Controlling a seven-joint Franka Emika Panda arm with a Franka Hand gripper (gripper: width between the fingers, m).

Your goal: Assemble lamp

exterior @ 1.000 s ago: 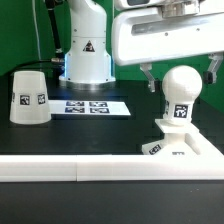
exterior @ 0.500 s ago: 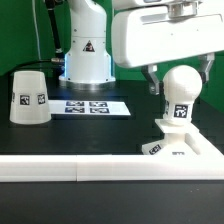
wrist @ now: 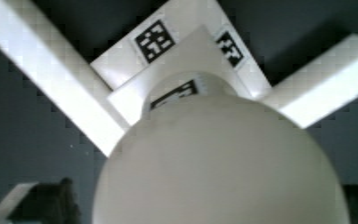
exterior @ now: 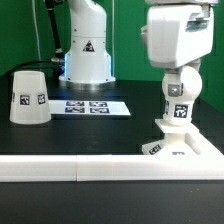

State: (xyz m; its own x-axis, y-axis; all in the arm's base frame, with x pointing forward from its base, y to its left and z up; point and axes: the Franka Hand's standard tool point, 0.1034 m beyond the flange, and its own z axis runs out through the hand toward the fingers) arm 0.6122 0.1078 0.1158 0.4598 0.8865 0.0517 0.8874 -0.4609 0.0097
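Bulb [exterior: 185, 80] stands upright on the base [exterior: 190, 150], right side of the exterior view. My gripper [exterior: 182, 92] straddles its round head; the jaws have not closed. Judged light, rigid and smooth-domed: grip across the widest girth.

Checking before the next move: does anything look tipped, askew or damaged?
Nothing stands out. The bulb stands upright on the base, the shade sits wide end down, apart at the exterior view's left, and the gripper hangs over the bulb's top. No part looks tipped or broken.
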